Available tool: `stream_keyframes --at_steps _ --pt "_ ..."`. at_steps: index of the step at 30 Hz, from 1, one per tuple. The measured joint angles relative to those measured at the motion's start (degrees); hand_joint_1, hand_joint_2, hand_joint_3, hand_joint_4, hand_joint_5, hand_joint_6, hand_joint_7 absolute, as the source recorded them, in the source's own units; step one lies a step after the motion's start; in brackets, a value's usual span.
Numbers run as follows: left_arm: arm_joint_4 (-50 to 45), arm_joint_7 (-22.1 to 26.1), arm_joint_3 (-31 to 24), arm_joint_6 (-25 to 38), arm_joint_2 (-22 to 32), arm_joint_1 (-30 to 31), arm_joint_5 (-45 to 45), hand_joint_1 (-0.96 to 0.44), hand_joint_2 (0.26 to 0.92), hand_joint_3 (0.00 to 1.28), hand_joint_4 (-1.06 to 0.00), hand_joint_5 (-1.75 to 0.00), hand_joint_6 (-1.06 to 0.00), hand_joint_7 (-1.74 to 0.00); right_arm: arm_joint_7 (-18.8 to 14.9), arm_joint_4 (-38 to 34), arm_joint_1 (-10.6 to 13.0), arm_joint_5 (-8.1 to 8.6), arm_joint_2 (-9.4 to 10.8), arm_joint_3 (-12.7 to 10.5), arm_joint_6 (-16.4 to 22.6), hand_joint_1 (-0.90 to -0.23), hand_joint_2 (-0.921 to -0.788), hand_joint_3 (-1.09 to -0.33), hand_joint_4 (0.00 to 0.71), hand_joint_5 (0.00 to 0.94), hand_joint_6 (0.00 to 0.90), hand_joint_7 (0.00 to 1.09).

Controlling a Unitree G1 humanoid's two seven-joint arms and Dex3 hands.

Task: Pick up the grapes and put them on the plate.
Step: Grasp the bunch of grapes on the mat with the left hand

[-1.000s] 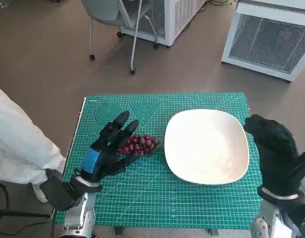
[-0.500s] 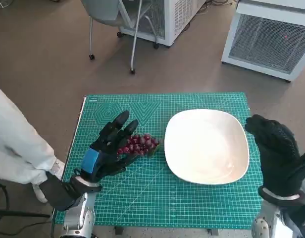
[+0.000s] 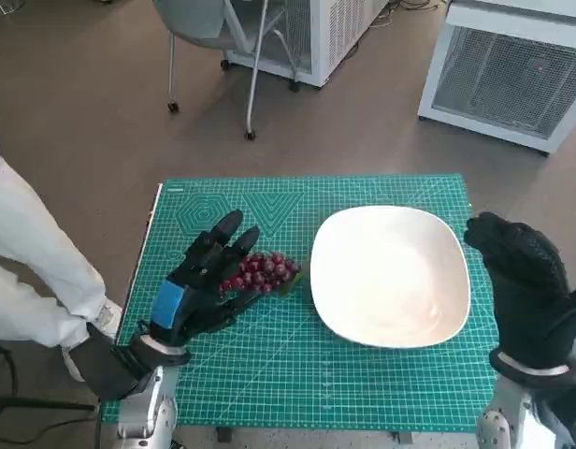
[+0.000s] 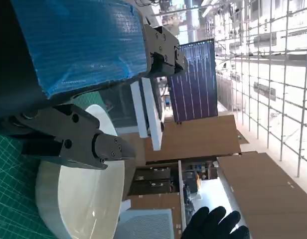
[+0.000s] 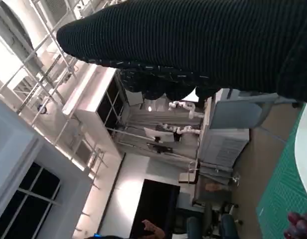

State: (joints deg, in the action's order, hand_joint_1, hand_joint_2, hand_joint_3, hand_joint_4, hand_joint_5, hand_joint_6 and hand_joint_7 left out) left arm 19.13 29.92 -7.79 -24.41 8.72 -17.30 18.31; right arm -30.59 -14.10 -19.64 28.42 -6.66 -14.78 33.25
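The left hand (image 3: 199,281) hovers with its fingers spread over the red grapes (image 3: 261,271), which sit on the green mat (image 3: 297,374) below its fingertips; nothing is gripped. Just beyond the grapes, away from that hand, is the white plate (image 3: 391,276). Past the plate's right edge the gloved right hand (image 3: 517,281) hovers holding nothing, its fingers loosely apart.

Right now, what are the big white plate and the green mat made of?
The plate looks like glazed ceramic or hard plastic: smooth white with a soft sheen. The cutting mat looks like matte rubbery plastic, flat green with a printed pale grid.
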Motion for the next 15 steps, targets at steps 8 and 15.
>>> stream_keyframes --at_steps 8,15 --pt "-0.1 -0.3 0.0 0.4 0.1 0.0 0.0 -0.07 0.921 0.20 -0.32 0.00 -0.29 -0.16 0.4 0.5 0.3 -0.26 0.0 0.0 -0.6 -0.410 -0.921 -0.553 0.574 0.201 0.306 0.73" --pt "-0.6 -1.0 0.0 0.4 0.4 0.0 -0.5 -0.10 0.921 0.18 -0.32 0.00 -0.29 -0.16 0.6 1.3 0.4 -0.43 0.0 0.0 -1.2 -0.410 -0.921 -0.553 0.577 0.194 0.307 0.73"
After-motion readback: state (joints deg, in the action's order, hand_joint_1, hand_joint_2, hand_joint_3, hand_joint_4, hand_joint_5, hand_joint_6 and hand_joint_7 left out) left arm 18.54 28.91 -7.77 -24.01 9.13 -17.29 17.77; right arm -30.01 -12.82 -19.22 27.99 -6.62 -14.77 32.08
